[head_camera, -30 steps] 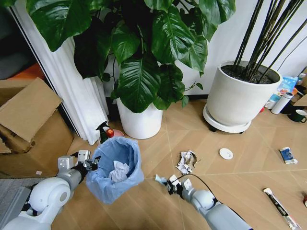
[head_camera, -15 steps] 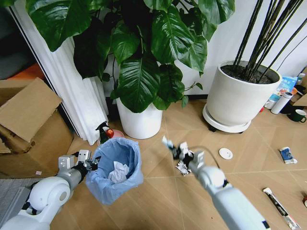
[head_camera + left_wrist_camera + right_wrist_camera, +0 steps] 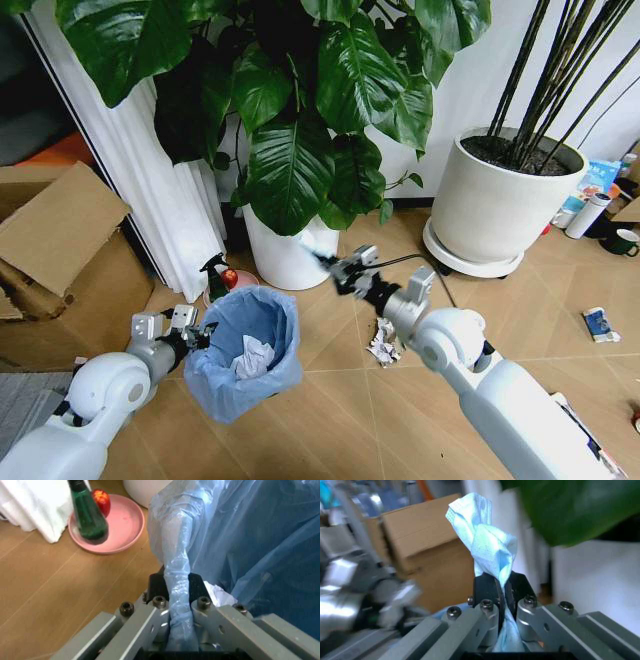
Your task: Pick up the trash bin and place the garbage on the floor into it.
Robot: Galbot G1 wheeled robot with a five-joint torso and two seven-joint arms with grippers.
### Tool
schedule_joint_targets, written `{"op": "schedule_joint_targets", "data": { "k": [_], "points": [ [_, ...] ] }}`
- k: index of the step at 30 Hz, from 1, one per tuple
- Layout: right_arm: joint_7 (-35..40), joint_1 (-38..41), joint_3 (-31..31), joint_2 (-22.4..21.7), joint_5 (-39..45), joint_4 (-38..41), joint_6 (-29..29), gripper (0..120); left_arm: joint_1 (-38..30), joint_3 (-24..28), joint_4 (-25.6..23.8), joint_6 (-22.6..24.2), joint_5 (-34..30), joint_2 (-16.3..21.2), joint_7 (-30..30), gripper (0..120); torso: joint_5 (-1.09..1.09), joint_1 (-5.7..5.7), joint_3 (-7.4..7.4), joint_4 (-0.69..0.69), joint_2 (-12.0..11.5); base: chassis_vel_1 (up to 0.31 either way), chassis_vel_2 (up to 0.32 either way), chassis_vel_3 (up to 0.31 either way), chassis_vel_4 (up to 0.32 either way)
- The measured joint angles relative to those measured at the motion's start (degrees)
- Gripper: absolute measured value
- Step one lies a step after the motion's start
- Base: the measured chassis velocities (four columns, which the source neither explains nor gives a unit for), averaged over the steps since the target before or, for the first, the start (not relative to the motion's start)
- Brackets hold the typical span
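The trash bin [image 3: 243, 352], lined with a crinkly light blue bag, hangs just above the floor [image 3: 330, 420]. My left gripper [image 3: 198, 331] is shut on its left rim, and the fingers [image 3: 200, 603] pinch a fold of the bag [image 3: 177, 573]. Crumpled white paper [image 3: 255, 356] lies inside. My right gripper [image 3: 338, 270] is raised to the right of the bin, beyond its rim, shut on a crumpled light blue piece of garbage [image 3: 485, 543]. More garbage lies on the floor: a crumpled foil wrapper [image 3: 383, 347] and a blue packet [image 3: 597, 322].
Two white planters [image 3: 296, 258] [image 3: 498, 212] stand at the back. A pink dish [image 3: 115, 532] with a green spray bottle [image 3: 88, 517] sits beside the bin. Cardboard boxes [image 3: 60, 260] are at the left. A white bottle [image 3: 588, 214] and a mug [image 3: 622, 241] are at the far right.
My right gripper has lifted the light blue piece from low over the floor and swung it up and left toward the bin. The bin and left gripper shifted slightly.
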Motion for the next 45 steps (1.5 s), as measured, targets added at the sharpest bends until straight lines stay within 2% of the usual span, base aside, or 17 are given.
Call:
{"op": "schedule_joint_targets", "data": {
  "k": [4, 9, 16, 17, 19, 21, 24, 25, 26, 29, 31, 33, 35, 40, 45],
  "points": [
    [0.13, 0.93, -4.51, 0.02, 0.95, -0.54, -0.17, 0, -1.37, 1.2, 0.57, 0.18, -0.89, 0.02, -0.2, 0, 0.0, 0.0, 0.0, 0.0, 0.0, 0.0, 0.0, 0.0, 0.0],
    [1.42, 2.57, -9.44, 0.89, -2.39, -3.54, 0.45, 3, -2.15, 2.09, 0.92, 0.25, -1.04, -0.26, -0.25, 0, 0.0, 0.0, 0.0, 0.0, 0.0, 0.0, 0.0, 0.0, 0.0],
    [3.79, 4.52, -11.35, 2.2, -3.01, -5.66, 0.62, 31, -1.9, 1.6, 0.69, 0.29, -1.13, 0.02, -0.16, 0, 0.01, 0.0, 0.0, 0.01, 0.0, 0.0, 0.0, 0.0, 0.0],
    [3.79, 4.52, -11.35, 2.2, -3.01, -5.66, 0.62, 31, -1.9, 1.6, 0.69, 0.29, -1.13, 0.02, -0.16, 0, 0.01, 0.0, 0.0, 0.01, 0.0, 0.0, 0.0, 0.0, 0.0],
    [3.98, 4.6, -11.48, 2.52, -2.61, -5.83, 0.39, 42, -1.85, 1.52, 0.65, 0.32, -1.14, 0.02, -0.13, 0, 0.0, 0.0, 0.0, 0.0, 0.0, 0.0, 0.0, 0.0, 0.0],
    [4.08, 4.54, -11.54, 2.61, -2.54, -5.91, 0.33, 45, -1.84, 1.5, 0.59, 0.34, -1.14, -0.07, -0.13, 0, 0.01, 0.0, 0.0, 0.01, 0.01, 0.0, 0.0, 0.0, 0.0],
    [4.11, 4.05, -11.8, 2.76, -2.68, -6.19, 0.33, 61, -1.65, 1.37, 0.34, 0.37, -1.13, -0.17, -0.14, 0, 0.0, 0.0, 0.0, 0.0, 0.01, 0.0, 0.0, 0.0, 0.0],
    [4.11, 4.05, -11.8, 2.76, -2.68, -6.19, 0.33, 61, -1.65, 1.37, 0.34, 0.37, -1.13, -0.17, -0.14, 0, 0.0, 0.0, 0.0, 0.0, 0.01, 0.0, 0.0, 0.0, 0.0],
    [4.13, 3.92, -11.91, 3.06, -2.84, -6.44, 0.34, 67, -1.54, 1.28, 0.25, 0.37, -1.12, -0.17, -0.14, 0, 0.01, 0.0, 0.0, 0.0, 0.01, 0.0, 0.0, 0.0, 0.0],
    [4.15, 3.86, -11.94, 3.35, -3.05, -6.72, 0.41, 73, -1.45, 1.19, 0.18, 0.37, -1.11, -0.15, -0.14, 0, 0.0, 0.0, 0.0, 0.0, 0.01, 0.0, 0.0, 0.0, 0.0],
    [4.18, 3.87, -11.99, 3.86, -3.36, -7.09, 0.56, 86, -1.3, 0.93, -0.05, 0.37, -1.09, -0.11, -0.14, 0, 0.01, 0.0, 0.0, 0.0, 0.01, 0.0, 0.0, 0.0, 0.0],
    [4.21, 3.88, -12.0, 3.98, -3.36, -7.12, 0.57, 89, -1.25, 0.87, -0.08, 0.37, -1.07, -0.11, -0.14, 0, 0.01, 0.0, 0.0, 0.0, 0.01, 0.0, 0.0, 0.0, 0.0],
    [4.35, 3.89, -12.0, 4.19, -3.43, -7.13, 0.65, 98, -1.09, 0.69, -0.17, 0.36, -0.99, -0.1, -0.14, 0, 0.0, 0.0, 0.0, 0.0, 0.01, 0.0, 0.0, 0.0, 0.0],
    [6.0, 3.81, -10.58, 4.93, -3.35, -6.65, 1.11, 100, -0.99, 0.42, -0.16, 0.31, -0.89, -0.11, -0.2, 0, 0.01, 0.0, 0.0, 0.0, 0.01, 0.0, 0.0, 0.0, 0.0],
    [8.94, 3.26, -5.42, 5.05, -4.28, -7.0, 1.38, 100, -0.88, -0.18, 0.26, 0.2, -0.53, -0.34, -0.27, 0, 0.01, 0.0, 0.0, 0.01, 0.01, 0.0, 0.0, 0.0, 0.0]
  ]
}}
